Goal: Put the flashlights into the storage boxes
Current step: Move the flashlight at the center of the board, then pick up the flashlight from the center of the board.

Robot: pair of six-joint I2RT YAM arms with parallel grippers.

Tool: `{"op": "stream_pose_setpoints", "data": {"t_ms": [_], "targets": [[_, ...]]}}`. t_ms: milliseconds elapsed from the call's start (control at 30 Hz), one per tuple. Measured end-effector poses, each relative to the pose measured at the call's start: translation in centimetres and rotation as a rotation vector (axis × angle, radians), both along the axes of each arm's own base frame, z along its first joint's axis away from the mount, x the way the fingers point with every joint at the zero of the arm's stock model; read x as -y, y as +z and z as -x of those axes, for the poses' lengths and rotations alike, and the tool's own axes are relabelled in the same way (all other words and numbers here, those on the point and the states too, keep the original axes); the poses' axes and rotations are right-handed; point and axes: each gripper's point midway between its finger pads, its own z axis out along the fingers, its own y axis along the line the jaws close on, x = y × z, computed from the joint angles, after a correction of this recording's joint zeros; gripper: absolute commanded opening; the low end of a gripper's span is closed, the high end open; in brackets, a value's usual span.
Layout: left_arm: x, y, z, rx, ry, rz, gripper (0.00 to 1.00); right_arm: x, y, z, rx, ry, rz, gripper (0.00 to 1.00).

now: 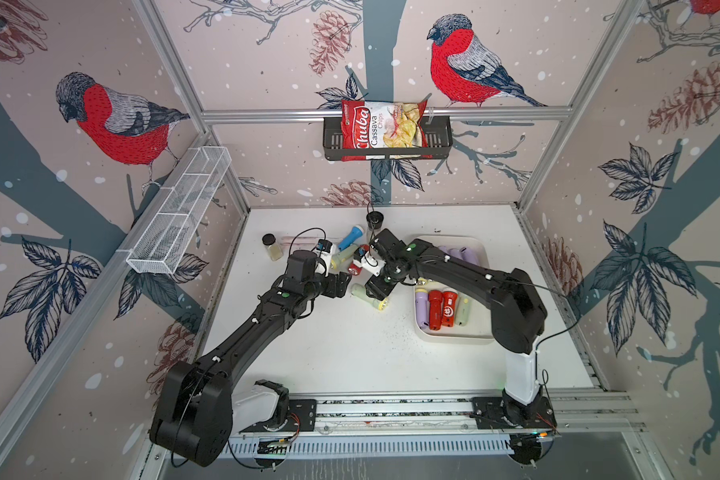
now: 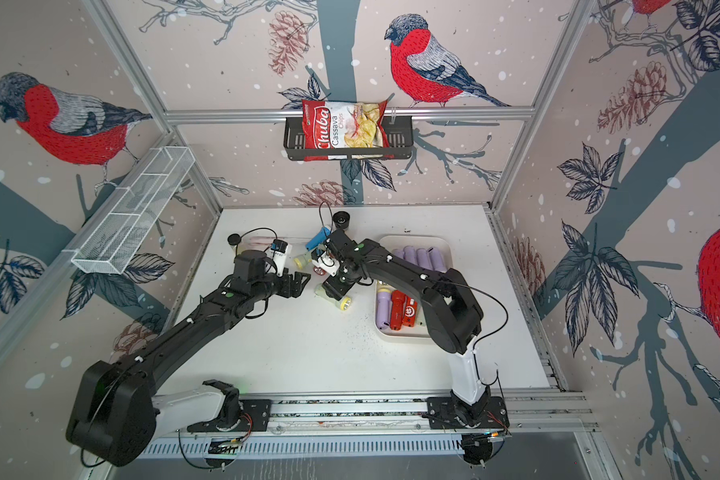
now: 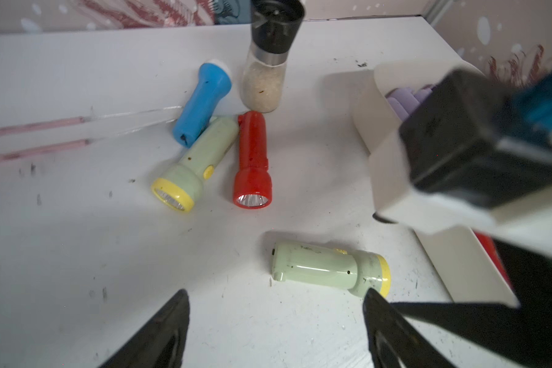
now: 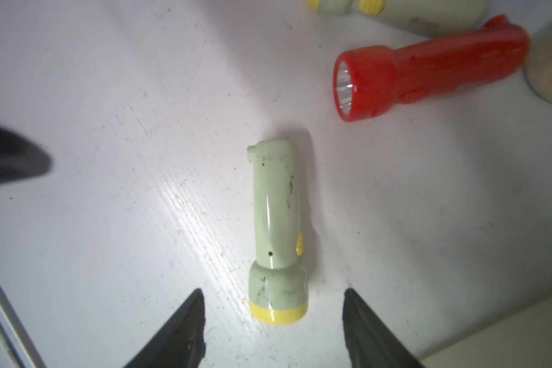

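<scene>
A pale green flashlight (image 4: 278, 229) with a yellow head lies on the white table. My right gripper (image 4: 273, 294) is open above it, not yet around it. The same flashlight (image 1: 368, 297) shows in both top views, and my left gripper (image 1: 338, 286) stands open and empty just left of it. In the left wrist view it lies ahead of the open left gripper (image 3: 274, 299). Farther back lie a blue flashlight (image 3: 204, 102), another green one (image 3: 192, 165) and a red one (image 3: 252, 159). The cream storage box (image 1: 454, 338) holds lilac, red and green flashlights.
A black-capped spice jar (image 3: 266, 73) stands right behind the loose flashlights, and another (image 1: 272, 246) stands at the back left. A wire-mesh basket (image 1: 179, 216) hangs on the left wall. A black wall basket (image 1: 387, 141) holds a chips bag.
</scene>
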Motion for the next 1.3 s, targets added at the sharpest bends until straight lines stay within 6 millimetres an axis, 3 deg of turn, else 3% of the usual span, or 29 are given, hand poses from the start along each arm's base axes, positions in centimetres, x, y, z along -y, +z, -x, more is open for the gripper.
{"op": "stream_pose_setpoints", "data": {"t_ms": [200, 367, 600, 867, 1100, 1300], "targets": [[1.7, 1.4, 0.7, 0.146, -0.281, -0.157, 0.76, 3.3, 4.2, -0.2, 0.055, -0.129, -0.168, 0.7], [3.7, 1.2, 1.7, 0.208, -0.561, -0.305, 0.75, 6.0, 6.0, -0.3, 0.078, -0.224, -0.28, 0.71], [5.4, -3.1, 0.7, 0.144, -0.8, -0.549, 0.74, 7.8, 6.6, 0.9, 0.076, -0.274, -0.355, 0.71], [4.8, -10.2, -0.5, -0.022, -0.938, -0.824, 0.74, 9.6, 6.9, 1.5, 0.082, -0.327, -0.402, 0.71], [5.1, -11.9, -0.1, -0.028, -1.021, -0.861, 0.69, 11.1, 6.9, 1.6, 0.094, -0.358, -0.416, 0.71], [5.6, -13.7, 0.3, -0.049, -1.07, -0.87, 0.59, 11.5, 7.0, 1.4, 0.1, -0.367, -0.422, 0.71]]}}
